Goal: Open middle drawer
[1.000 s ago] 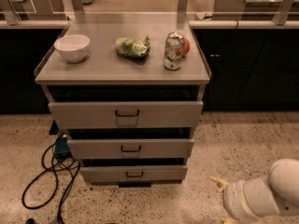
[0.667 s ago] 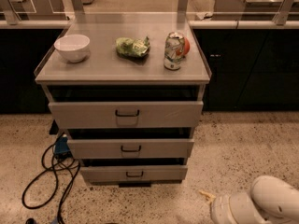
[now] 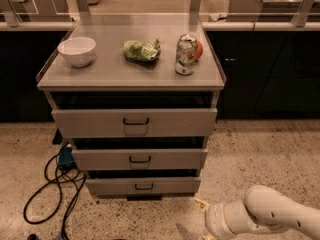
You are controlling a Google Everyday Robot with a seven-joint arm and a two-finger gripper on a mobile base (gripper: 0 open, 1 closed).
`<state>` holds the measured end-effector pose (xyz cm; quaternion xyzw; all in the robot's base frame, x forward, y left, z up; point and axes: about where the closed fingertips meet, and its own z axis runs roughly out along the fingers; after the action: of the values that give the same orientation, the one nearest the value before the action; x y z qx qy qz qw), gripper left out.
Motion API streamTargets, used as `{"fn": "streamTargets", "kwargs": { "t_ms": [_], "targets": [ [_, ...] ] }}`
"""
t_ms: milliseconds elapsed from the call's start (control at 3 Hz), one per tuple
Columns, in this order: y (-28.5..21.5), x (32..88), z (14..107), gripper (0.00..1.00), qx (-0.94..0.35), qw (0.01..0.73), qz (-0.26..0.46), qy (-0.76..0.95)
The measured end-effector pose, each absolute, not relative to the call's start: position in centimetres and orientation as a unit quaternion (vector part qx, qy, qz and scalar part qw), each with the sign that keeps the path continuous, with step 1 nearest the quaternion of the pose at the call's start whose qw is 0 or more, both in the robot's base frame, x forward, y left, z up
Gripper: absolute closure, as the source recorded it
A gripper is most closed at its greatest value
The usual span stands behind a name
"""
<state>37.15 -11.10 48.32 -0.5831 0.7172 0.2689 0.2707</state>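
One bowl (image 3: 76, 50), one green packet (image 3: 142, 50) and one can (image 3: 186, 54) are sitting atop a three-drawer cabinet (image 3: 100, 76). The middle drawer (image 3: 165, 159) is lying mid-frame, up-left of the gripper (image 3: 192, 218), which is hovering apart at bottom right, its grip wide open.

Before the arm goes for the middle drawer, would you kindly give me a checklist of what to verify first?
1. Handle of the middle drawer is in view and unobstructed: ok.
2. Gripper is at the handle: not ok. It hangs low at the bottom right, below the bottom drawer and apart from it.
3. Gripper is ready to grasp: ok, it is open.
4. Cable on the floor lies left of the drawers, away from the arm: ok.
5. Bowl and can on top stand upright, back from the front edge: ok.
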Motion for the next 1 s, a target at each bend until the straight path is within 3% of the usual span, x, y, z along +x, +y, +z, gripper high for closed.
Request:
{"fn": "streamTargets", "kwargs": {
  "t_ms": [333, 1000],
  "targets": [
    [-10.9, 38.6, 47.0, 0.00, -0.583, 0.299, 0.268, 0.706],
    [-8.4, 48.4, 49.0, 0.00, -0.555, 0.409, 0.202, 0.695]
  ]
}}
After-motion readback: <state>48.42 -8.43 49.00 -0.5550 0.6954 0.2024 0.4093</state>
